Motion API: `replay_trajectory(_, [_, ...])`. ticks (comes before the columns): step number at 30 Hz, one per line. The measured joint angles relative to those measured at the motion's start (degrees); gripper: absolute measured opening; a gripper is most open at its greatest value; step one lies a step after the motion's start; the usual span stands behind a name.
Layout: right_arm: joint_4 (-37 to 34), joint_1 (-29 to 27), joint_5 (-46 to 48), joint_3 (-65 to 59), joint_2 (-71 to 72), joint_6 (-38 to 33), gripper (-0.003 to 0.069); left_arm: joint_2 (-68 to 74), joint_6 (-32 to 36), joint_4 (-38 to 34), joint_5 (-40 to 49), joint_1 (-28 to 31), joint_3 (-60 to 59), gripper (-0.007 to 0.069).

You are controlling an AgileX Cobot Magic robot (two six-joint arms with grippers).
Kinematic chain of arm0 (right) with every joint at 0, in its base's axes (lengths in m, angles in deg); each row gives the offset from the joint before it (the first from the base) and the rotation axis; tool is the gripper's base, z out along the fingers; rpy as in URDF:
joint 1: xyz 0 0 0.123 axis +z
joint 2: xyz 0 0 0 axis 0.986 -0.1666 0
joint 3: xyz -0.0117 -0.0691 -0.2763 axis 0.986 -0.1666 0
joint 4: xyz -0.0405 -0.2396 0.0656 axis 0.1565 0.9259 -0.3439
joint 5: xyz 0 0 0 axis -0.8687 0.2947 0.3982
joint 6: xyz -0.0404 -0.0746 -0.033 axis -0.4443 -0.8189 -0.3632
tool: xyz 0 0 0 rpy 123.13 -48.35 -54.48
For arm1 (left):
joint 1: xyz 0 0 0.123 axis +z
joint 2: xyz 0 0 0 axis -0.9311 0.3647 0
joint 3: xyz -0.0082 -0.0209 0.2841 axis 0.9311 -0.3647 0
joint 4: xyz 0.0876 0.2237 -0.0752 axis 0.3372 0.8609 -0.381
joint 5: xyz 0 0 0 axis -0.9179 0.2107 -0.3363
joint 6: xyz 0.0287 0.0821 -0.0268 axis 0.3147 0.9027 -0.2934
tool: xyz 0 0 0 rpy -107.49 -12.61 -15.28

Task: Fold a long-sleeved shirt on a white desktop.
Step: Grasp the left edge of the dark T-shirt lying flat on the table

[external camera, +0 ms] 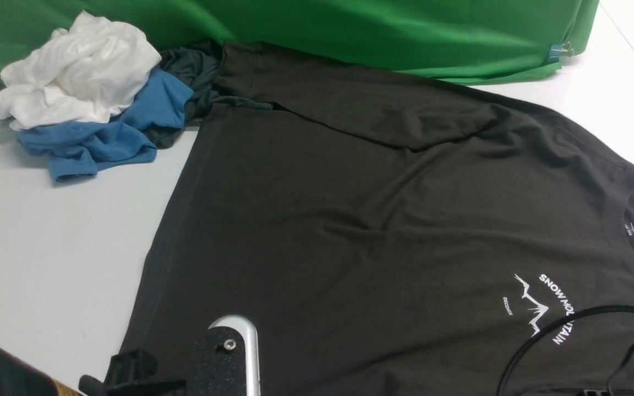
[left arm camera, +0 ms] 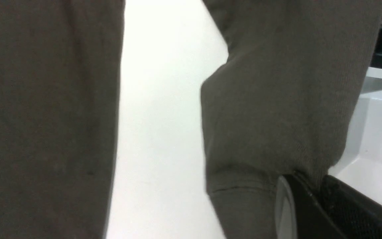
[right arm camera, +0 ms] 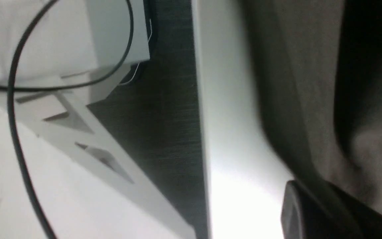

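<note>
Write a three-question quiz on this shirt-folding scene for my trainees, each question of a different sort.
1. True or false: the shirt lies bunched in a heap on the desk.
2. In the pile of clothes beside the shirt, the garment under the white one is: A red, B blue, C yellow.
3. Fill in: the chest logo reads "SNOW ____".
Key: 1 false, it lies spread out flat; 2 B; 3 MOUNTAIN.

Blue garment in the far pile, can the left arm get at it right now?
Probably not yet: the left fingers look shut on the shirt cuff. Once freed, bare table leaves the way open, though a white garment overlies part of the blue garment.
</note>
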Motion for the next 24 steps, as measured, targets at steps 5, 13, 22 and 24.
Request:
replay_trajectory(5, [0.7,0.0,1.4,0.0,0.0,3.2,0.0035,0.0,-0.2,-0.7,0.1,0.0,0.2,0.0039])
replay_trajectory(13, [8.8,0.0,-2.1,0.0,0.0,12.0,0.0035,0.0,-6.1,7.1,-1.0,0.0,0.3,0.0039])
replay_trajectory(22, [14.8,0.0,-4.1,2.9,0.0,14.7,0.0034,0.2,-10.3,11.1,-7.2,2.0,0.3,0.0039])
replay_trajectory(24, [15.5,-0.3,-5.1,3.8,-0.1,14.9,0.0034,1.1,-10.4,11.4,-7.8,4.7,0.6,0.0039])
